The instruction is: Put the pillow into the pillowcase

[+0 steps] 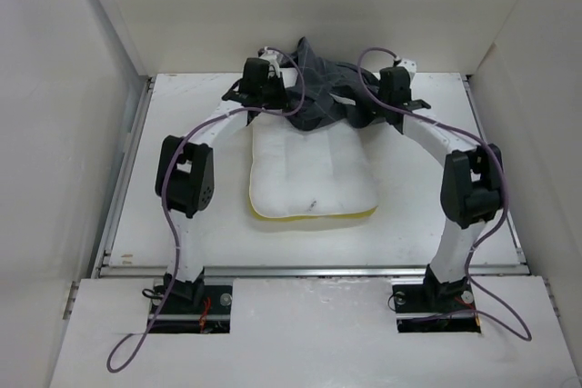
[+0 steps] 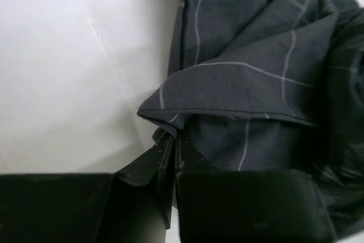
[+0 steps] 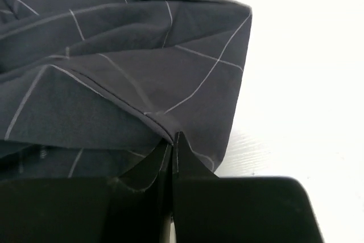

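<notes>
The white pillow (image 1: 312,174) lies flat mid-table, its yellow band along the near edge. The dark grid-check pillowcase (image 1: 326,88) is bunched at the pillow's far end and covers that end. My left gripper (image 1: 269,88) is shut on the pillowcase's hem at its left side; the left wrist view shows the gripper (image 2: 175,138) pinching fabric (image 2: 250,78). My right gripper (image 1: 386,88) is shut on the hem at its right side; the right wrist view shows the gripper (image 3: 173,140) pinching the seam of the pillowcase (image 3: 125,66).
White walls (image 1: 55,134) close in the table on the left, right and back. A metal rail (image 1: 309,271) runs along the near table edge in front of the arm bases. Purple cables loop off both arms.
</notes>
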`<state>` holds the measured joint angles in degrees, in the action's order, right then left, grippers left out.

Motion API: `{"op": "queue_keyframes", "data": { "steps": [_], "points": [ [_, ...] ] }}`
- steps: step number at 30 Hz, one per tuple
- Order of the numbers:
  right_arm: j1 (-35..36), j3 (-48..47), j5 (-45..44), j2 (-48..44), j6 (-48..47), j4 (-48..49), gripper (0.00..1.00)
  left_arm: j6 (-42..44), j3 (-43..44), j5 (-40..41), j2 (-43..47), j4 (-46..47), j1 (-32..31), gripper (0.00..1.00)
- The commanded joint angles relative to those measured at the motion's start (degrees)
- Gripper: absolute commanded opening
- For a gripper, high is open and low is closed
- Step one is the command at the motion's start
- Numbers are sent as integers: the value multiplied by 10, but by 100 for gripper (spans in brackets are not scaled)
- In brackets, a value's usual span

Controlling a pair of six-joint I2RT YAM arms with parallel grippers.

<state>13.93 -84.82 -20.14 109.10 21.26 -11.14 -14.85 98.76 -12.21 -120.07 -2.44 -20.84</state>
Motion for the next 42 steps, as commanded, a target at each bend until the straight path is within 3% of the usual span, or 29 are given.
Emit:
{"op": "queue_keyframes", "data": {
  "steps": [1,4,9,17,20,21,24,26,29,34,37,39,42],
  "points": [
    [6,-32,-31,-71,-31,16,0,11,-2,26,127,51,9,0],
    [6,-40,-37,-149,-74,22,0,11,4,72,207,45,26,0],
    [6,-40,-36,-306,-144,55,0,54,13,222,351,38,40,0],
    [6,-157,81,-384,-198,48,0,120,149,395,451,-14,45,0],
    [6,-219,118,-373,-205,48,0,153,200,445,479,-29,45,0],
    [6,-233,166,-367,-205,43,0,159,207,451,487,-29,45,0],
    [6,-313,252,-321,-198,36,0,184,207,469,509,-5,45,0],
    [13,-353,259,-263,-192,36,0,201,207,499,514,10,45,0],
    [27,-444,292,-187,-168,36,0,249,223,561,481,37,45,0],
    [91,-639,317,35,-162,66,0,386,273,675,356,143,58,0],
    [137,-693,297,127,-162,171,0,444,316,675,293,192,77,0],
    [167,-693,255,158,-162,272,0,472,300,668,293,273,91,0],
    [190,-748,241,220,-183,352,0,472,339,638,300,294,113,0]
  ]
}}
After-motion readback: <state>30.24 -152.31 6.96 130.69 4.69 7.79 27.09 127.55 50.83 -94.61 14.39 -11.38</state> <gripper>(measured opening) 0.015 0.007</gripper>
